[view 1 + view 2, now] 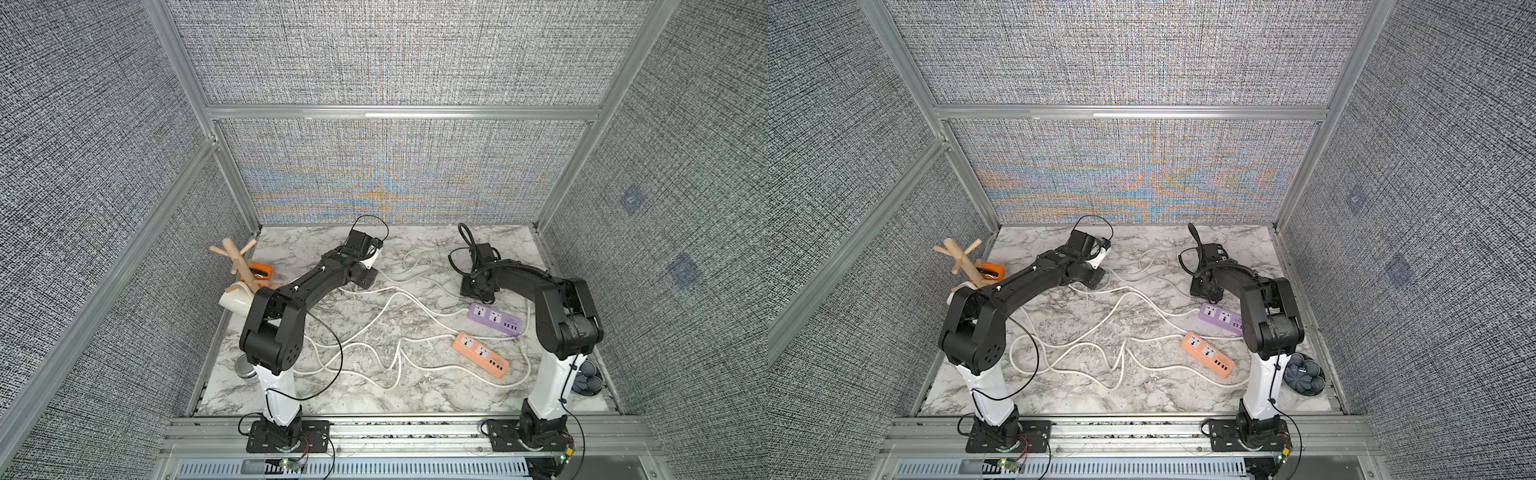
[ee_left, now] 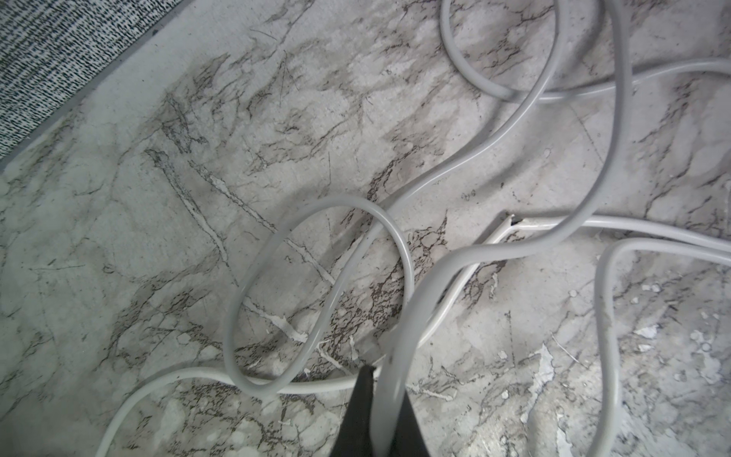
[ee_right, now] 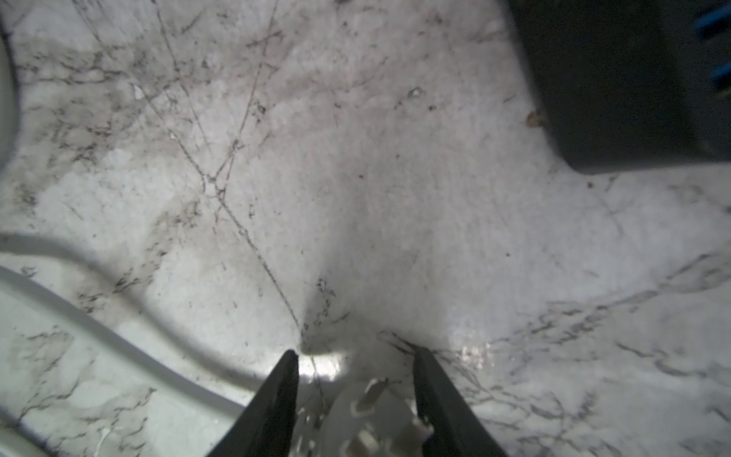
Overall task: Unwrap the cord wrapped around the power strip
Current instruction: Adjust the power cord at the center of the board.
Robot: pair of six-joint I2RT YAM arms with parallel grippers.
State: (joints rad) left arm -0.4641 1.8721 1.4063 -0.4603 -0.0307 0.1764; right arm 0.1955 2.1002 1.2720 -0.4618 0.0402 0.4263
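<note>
Your left gripper [image 2: 381,389] is clenched on a white cord [image 2: 474,252]. In the left wrist view the cord runs straight between its two black fingers and curves away over the marble table [image 2: 118,198]. Other stretches of white cord lie in loose loops around it, some crossing each other. In both top views this gripper is at the far side of the table, left of centre.

Your right gripper [image 3: 356,352] is open, its fingers spread to either side of a white plug [image 3: 375,423]. You can see a gap between the plug and one finger. On the other side you cannot tell whether the finger touches it. A dark block [image 3: 617,79] with blue marks sits near it in the right wrist view, and you cannot tell what it is. In both top views this gripper is far and to the right, just beyond the purple power strip [image 1: 494,319].

The orange power strip [image 1: 480,354] lies flat just nearer than the purple one, both on the right half of the table. Neither has cord wound around it. Their white cords sprawl in open curves across the middle of the table and reach towards the left arm.

On the left edge you have a wooden rack [image 1: 239,259], a white cup [image 1: 235,301] and a metal tin [image 1: 245,368]. A dark bowl [image 1: 1304,374] sits at the near right.
</note>
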